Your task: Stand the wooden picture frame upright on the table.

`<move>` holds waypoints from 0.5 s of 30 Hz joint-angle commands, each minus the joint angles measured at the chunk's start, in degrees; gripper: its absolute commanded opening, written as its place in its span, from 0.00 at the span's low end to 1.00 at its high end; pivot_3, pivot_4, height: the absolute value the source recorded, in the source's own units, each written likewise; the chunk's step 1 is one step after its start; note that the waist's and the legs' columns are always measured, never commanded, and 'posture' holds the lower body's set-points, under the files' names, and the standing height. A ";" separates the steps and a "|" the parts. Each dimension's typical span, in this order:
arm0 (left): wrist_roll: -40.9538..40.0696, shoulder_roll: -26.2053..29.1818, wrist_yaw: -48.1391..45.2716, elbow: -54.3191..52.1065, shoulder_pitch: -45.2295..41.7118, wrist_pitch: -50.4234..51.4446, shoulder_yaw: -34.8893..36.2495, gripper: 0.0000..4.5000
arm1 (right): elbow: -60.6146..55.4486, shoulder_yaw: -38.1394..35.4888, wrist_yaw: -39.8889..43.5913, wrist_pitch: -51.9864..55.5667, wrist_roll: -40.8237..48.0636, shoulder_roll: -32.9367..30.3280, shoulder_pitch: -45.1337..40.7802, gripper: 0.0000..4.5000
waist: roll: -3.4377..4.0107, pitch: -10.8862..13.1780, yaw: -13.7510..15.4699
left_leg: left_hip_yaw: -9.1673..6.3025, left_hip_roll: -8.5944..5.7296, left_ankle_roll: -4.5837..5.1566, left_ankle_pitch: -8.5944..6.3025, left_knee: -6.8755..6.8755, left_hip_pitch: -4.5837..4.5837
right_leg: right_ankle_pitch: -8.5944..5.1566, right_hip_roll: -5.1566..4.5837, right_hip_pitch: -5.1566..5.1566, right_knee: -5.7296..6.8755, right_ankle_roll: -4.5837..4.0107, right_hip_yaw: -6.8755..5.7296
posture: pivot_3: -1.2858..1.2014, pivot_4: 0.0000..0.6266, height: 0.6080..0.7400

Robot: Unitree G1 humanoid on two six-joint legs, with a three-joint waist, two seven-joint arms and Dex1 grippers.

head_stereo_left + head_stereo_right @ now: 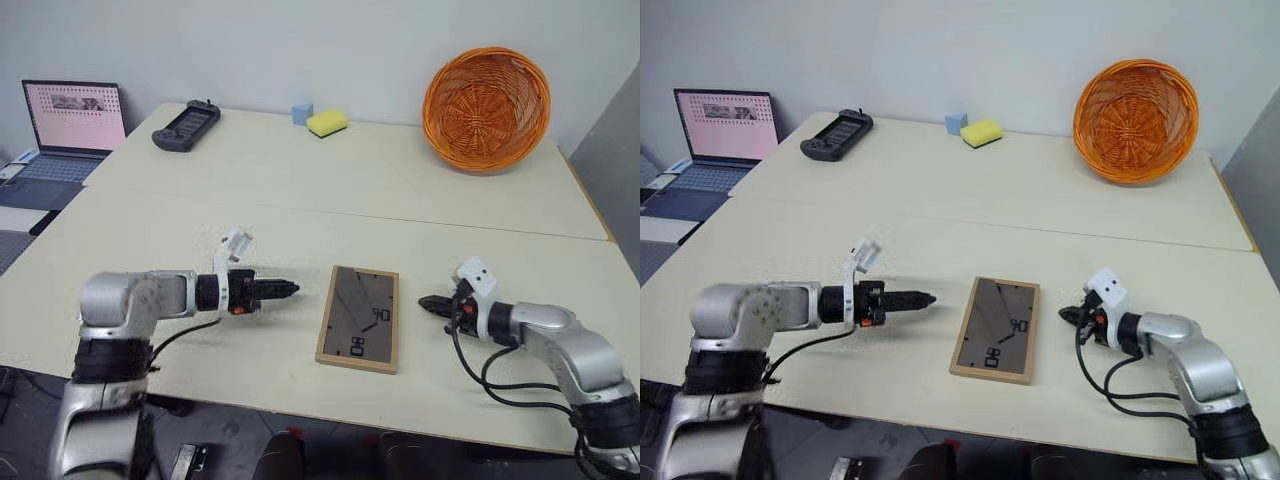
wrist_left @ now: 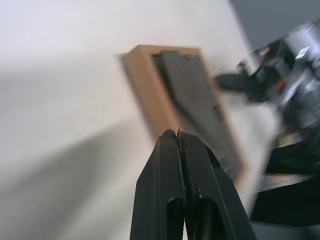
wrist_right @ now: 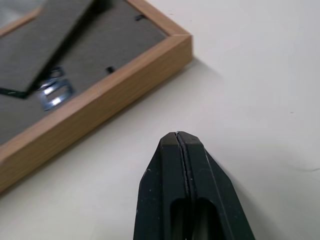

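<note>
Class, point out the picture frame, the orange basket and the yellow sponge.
picture frame (image 1: 358, 318), left eye view, dark back panel.
orange basket (image 1: 487, 96), left eye view, woven inside.
yellow sponge (image 1: 327, 122), left eye view, top face.

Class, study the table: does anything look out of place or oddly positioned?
The wooden picture frame lies flat, back panel up, on the table. The orange basket at the far edge stands tipped on its side, opening towards us.

The wooden picture frame (image 1: 359, 318) lay flat, face down, on the table (image 1: 400, 190) near its front edge. Its dark grey back panel faced up inside a light wood border, the prop folded against it. The tabletop was pale cream-beige and smooth.
</note>
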 commanded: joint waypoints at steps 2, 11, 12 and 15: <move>-15.98 -0.39 14.57 2.92 1.83 4.07 1.13 0.02 | -5.23 -2.54 0.31 2.68 2.91 -1.63 2.00 0.00 | 0.00 0.00 -0.58 | -0.02 0.06 0.00 0.00 -0.01 0.01 | 0.01 -0.01 -0.01 0.04 -0.02 0.01 | 0.52 0.24 1.00; -41.91 5.98 32.76 7.95 2.90 4.07 -3.51 0.30 | -5.33 -2.89 -1.09 3.35 3.57 -1.46 3.27 0.00 | 0.00 0.00 -0.57 | 0.00 0.02 -0.01 0.01 0.06 0.17 | 0.01 -0.01 -0.04 0.43 -0.01 0.12 | 0.52 0.24 1.00; -43.58 6.31 34.30 8.30 2.76 4.07 -3.69 0.34 | -5.23 -2.79 -1.11 3.19 3.50 -1.55 3.33 0.00 | 0.00 0.00 -0.53 | 0.00 0.01 -0.01 0.01 0.06 0.17 | 0.01 -0.01 -0.04 0.43 -0.01 0.12 | 0.52 0.24 1.00; -48.17 6.85 38.26 9.15 2.29 4.07 -4.17 0.48 | -4.74 -2.58 -1.16 2.79 3.34 -1.65 3.29 0.00 | 0.00 0.00 -0.45 | 0.00 -0.02 -0.01 0.00 0.06 0.17 | 0.00 -0.02 -0.04 0.43 -0.01 0.12 | 0.52 0.24 1.00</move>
